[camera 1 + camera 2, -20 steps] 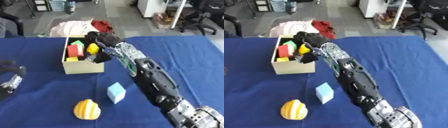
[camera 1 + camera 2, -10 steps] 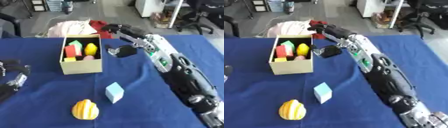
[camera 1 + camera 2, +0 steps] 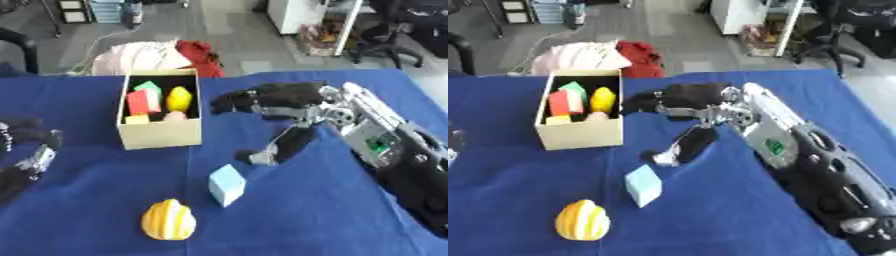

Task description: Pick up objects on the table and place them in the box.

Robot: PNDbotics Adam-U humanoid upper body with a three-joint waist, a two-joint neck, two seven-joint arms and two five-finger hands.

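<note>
A cream cardboard box stands on the blue tablecloth and holds several coloured pieces: red, green, yellow and pale ones. A light blue cube lies in front of the box, to its right. A yellow striped round object sits near the front edge. My right hand hovers open just right of the box, fingers stretched toward it, thumb hanging down above the cube, holding nothing. My left hand rests at the left edge with its fingers relaxed.
Behind the table lie a pink and white cloth and a red one on the floor. Office chairs stand at the far right. My right forearm crosses the table's right side.
My right hand has drawn back from over the box to its right side and risen slightly, empty. The camera has also shifted.
</note>
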